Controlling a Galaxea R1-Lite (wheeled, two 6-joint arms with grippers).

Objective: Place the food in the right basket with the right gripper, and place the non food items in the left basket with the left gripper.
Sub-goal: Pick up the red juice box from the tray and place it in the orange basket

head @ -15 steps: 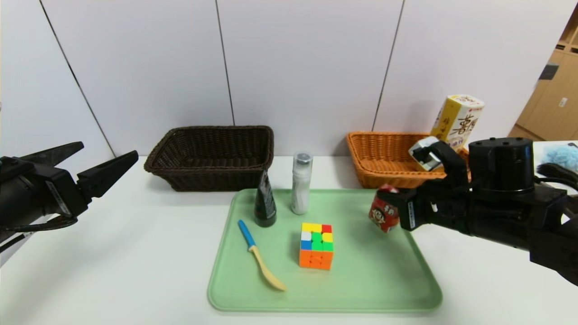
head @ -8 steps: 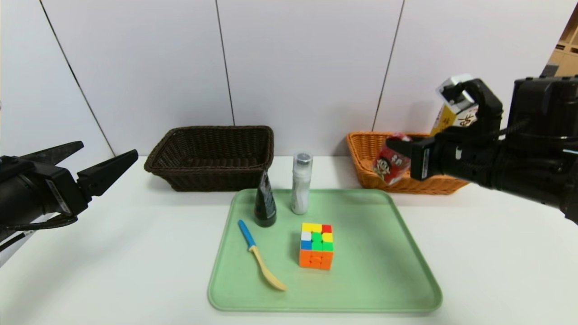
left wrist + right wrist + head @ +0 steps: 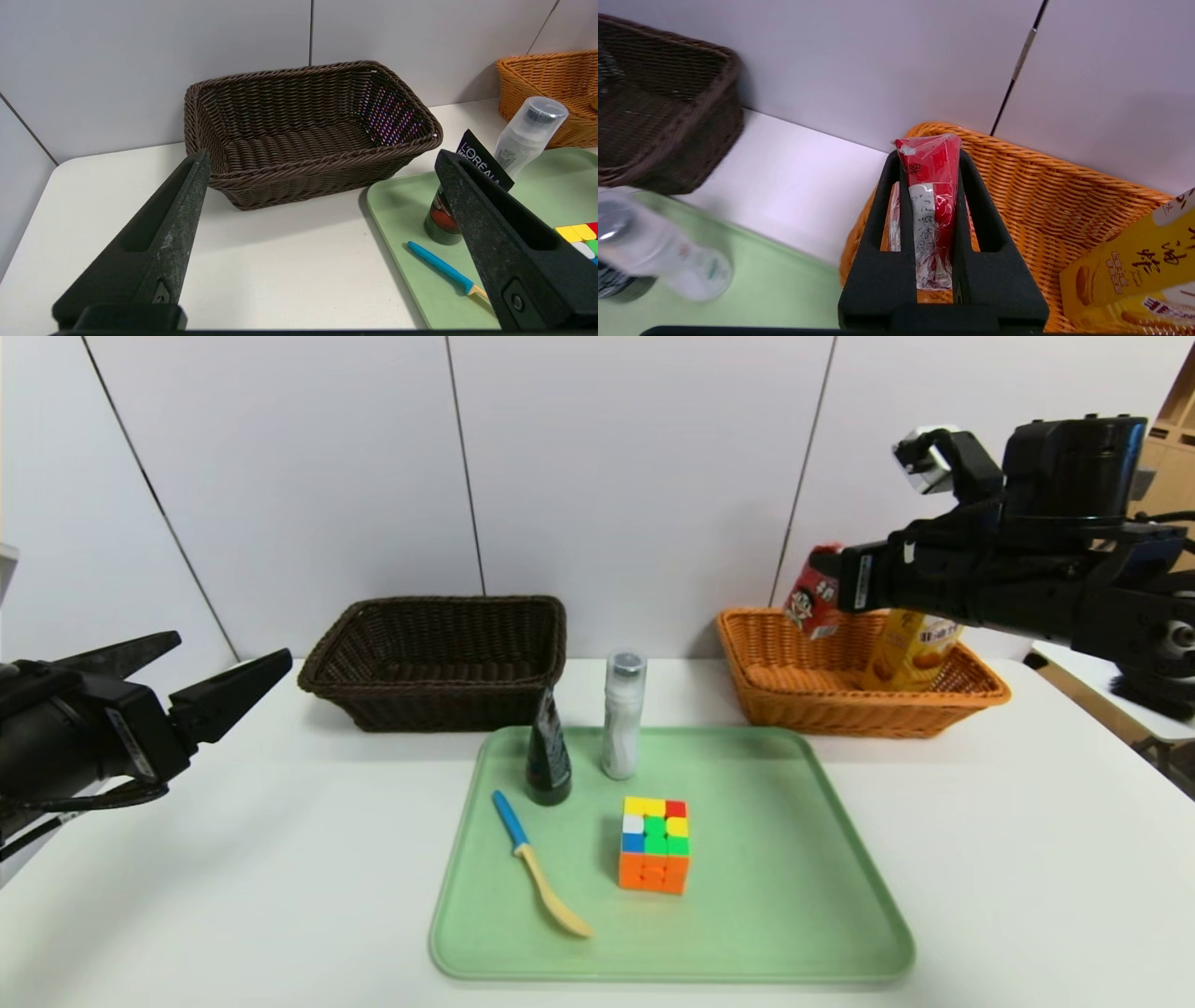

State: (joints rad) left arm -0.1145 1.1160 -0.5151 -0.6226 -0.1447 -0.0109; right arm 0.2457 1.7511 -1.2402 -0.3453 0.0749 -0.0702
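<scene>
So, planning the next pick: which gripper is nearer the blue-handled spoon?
Left. The left gripper hangs off the tray's left side near the spoon; the right gripper is up over the orange basket.

Right gripper [image 3: 826, 581] carried red snack packet [image 3: 810, 599] up from tray to above orange basket [image 3: 775, 695].

Two baskets [image 3: 439, 658] [image 3: 854, 686] (wicker), one tray [image 3: 794, 896], six items

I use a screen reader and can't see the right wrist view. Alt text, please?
The right gripper, shut on a small red snack packet, hangs over the orange-tan wicker basket, which holds a yellow snack box. A green tray and dark brown basket lie to the left.
</scene>
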